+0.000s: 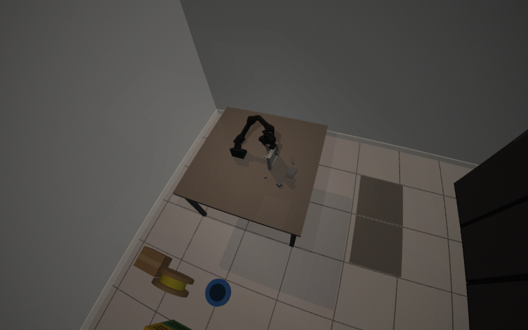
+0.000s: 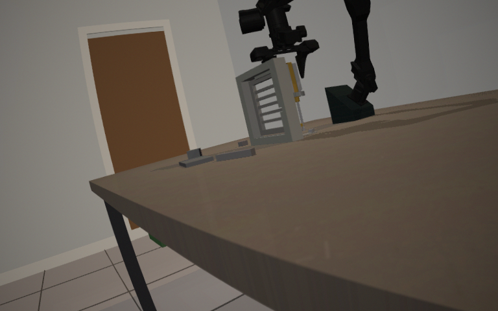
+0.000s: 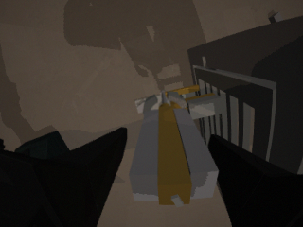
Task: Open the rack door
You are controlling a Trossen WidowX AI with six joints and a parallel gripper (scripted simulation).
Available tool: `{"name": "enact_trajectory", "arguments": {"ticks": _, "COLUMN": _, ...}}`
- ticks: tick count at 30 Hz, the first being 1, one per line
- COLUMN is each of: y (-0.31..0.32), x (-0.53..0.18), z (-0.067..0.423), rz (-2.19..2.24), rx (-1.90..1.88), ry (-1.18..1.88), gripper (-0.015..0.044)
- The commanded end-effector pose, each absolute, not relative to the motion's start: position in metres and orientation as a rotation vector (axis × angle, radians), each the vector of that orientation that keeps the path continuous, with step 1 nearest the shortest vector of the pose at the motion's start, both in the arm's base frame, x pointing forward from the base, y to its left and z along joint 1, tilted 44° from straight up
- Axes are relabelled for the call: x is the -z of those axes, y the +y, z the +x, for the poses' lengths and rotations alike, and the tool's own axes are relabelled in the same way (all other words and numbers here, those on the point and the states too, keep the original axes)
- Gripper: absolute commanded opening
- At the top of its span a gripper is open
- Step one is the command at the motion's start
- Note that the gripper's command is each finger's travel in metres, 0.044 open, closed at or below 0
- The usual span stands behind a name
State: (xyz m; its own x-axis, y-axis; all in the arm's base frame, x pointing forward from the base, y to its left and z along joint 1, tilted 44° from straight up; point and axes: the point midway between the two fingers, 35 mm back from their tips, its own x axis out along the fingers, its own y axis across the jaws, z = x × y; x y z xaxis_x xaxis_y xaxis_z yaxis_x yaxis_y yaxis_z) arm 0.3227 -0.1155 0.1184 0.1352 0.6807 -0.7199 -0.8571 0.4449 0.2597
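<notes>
The pale grey rack frame stands upright on the table. The slatted door shows through its opening in the exterior view and looks shut or nearly so; its exact angle is unclear. The upright handle, grey with a yellow strip, stands out on the robot's side of the door. Whether it is turned is unclear. My gripper points down and is open, one finger on each side of the handle's upper part, with gaps showing in the wrist view. In the exterior view one finger is partly hidden behind the frame.
Several small loose grey pieces lie beyond the frame, among them a flat block, a small block and a thin strip. The arm's dark base stands on the handle side. The table edge runs past the loose pieces.
</notes>
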Motion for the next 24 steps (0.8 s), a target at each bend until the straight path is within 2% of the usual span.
{"name": "enact_trajectory", "arguments": {"ticks": 1, "y": -0.1155, "x": -0.1176, "z": 0.3229, "rz": -0.072, "rx": -1.029, "ry": 1.005, "gripper": 0.0298}}
{"name": "enact_trajectory", "arguments": {"ticks": 24, "y": -0.1154, "x": -0.1176, "z": 0.3228, "rz": 0.858, "rx": -0.337, "ry": 1.457, "gripper": 0.0298}}
